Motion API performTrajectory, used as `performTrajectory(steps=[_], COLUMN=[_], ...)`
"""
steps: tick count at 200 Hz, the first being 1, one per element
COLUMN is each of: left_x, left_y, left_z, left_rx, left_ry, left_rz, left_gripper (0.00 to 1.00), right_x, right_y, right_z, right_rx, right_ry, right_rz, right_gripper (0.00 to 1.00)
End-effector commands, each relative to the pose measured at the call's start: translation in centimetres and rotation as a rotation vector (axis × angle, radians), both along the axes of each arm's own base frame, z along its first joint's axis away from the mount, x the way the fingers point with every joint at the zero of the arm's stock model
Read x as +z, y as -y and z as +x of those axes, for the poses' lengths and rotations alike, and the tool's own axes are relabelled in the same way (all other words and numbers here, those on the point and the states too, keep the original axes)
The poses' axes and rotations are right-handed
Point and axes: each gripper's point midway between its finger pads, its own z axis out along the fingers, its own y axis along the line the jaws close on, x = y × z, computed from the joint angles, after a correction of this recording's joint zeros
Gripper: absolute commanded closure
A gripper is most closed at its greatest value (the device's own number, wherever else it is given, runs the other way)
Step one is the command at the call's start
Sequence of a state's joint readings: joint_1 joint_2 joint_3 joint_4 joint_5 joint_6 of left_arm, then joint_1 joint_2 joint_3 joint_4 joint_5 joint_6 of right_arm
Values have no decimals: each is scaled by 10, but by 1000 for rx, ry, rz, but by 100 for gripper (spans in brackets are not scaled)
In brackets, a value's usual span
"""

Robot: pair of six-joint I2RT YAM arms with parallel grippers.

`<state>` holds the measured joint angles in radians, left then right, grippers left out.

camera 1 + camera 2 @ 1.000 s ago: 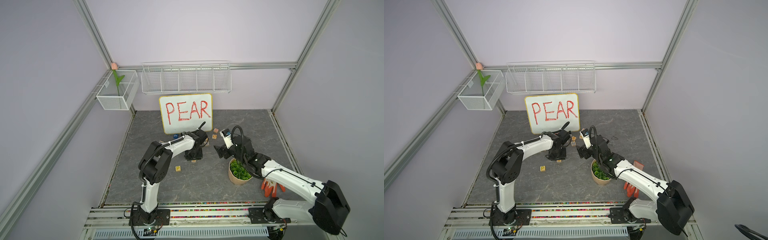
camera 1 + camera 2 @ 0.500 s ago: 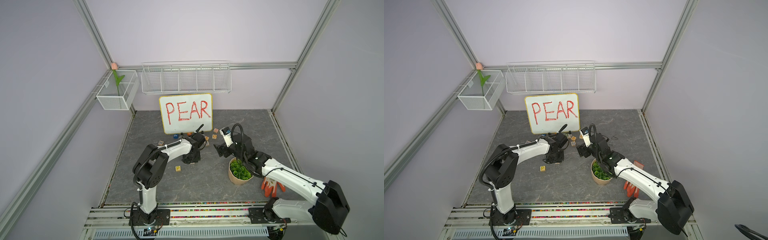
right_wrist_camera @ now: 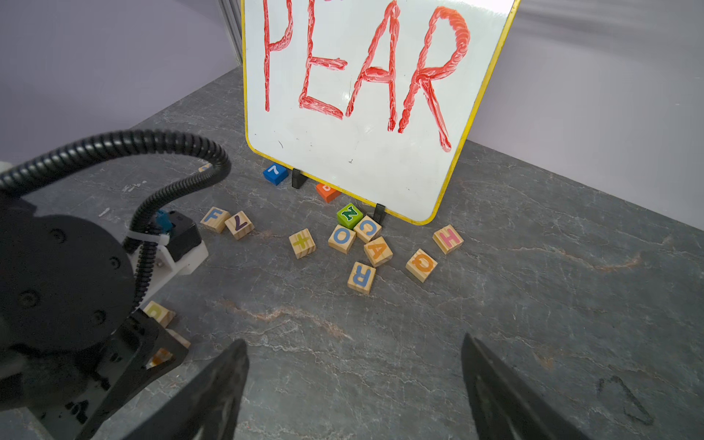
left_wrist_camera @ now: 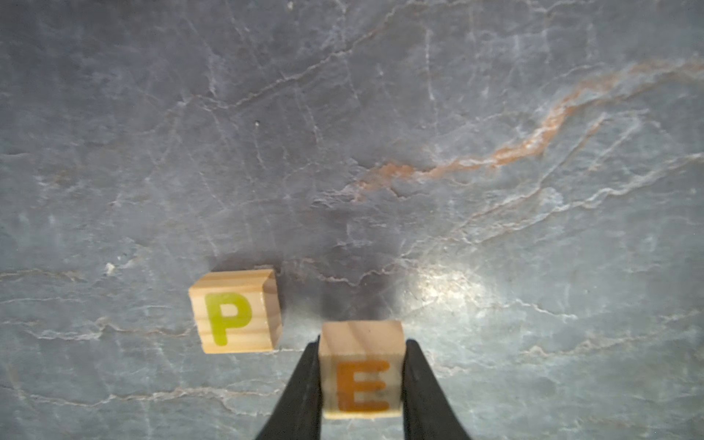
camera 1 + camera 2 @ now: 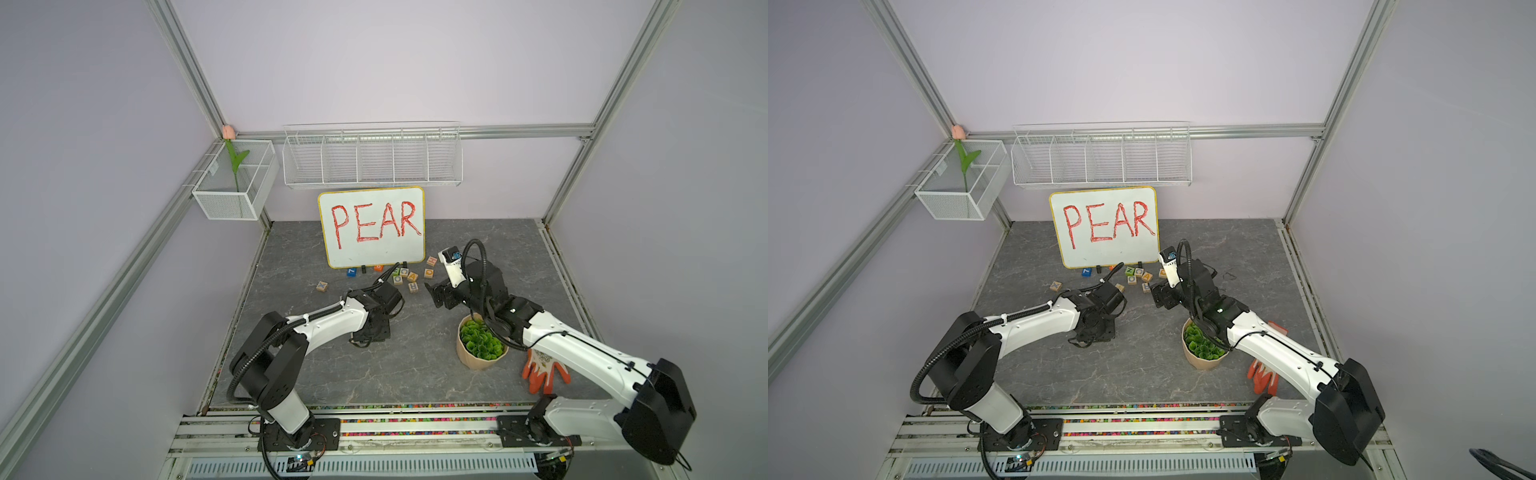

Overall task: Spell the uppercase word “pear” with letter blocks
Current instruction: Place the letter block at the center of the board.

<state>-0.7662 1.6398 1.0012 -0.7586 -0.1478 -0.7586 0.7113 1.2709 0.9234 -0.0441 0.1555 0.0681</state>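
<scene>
In the left wrist view my left gripper [image 4: 362,344] is shut on the orange E block [image 4: 362,369], one black finger on each side. The yellow P block [image 4: 236,310] lies on the grey table close beside it, with a small gap between them. I cannot tell whether the E block touches the table. In a top view the left gripper [image 5: 371,332] points down at mid table. The orange A block [image 3: 378,250] and blue R block [image 3: 361,277] lie in the loose cluster before the board. My right gripper [image 3: 353,341] hangs open and empty short of that cluster.
The white board [image 5: 371,226] with PEAR stands at the back, with several other letter blocks [image 3: 341,238] and a blue 7 block [image 3: 275,173] at its foot. A plant pot [image 5: 482,347] and an orange glove [image 5: 544,370] lie under the right arm.
The left arm has drawn back from the block cluster towards the front of the table, its elbow swinging left. The right arm has risen slightly.
</scene>
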Motion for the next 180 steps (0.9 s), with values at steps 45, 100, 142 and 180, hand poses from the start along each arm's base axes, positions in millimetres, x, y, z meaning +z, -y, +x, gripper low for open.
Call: performTrajectory(steps=[45, 100, 142, 180], left_x=[-8, -18, -23, -24], left_y=[-7, -10, -19, -26], left_z=[17, 13, 8, 8], left_rx=[66, 79, 85, 96], left_ry=[60, 32, 4, -1], left_rz=[21, 8, 19, 21], left_gripper=[72, 72, 72, 71], right_x=[9, 6, 3, 1], right_y=[-13, -17, -19, -20], right_z=[-6, -4, -2, -2], right_rx=[11, 20, 17, 16], right_ry=[-12, -15, -21, -23], right_rz=[5, -21, -24, -27], right_gripper=[11, 11, 11, 11])
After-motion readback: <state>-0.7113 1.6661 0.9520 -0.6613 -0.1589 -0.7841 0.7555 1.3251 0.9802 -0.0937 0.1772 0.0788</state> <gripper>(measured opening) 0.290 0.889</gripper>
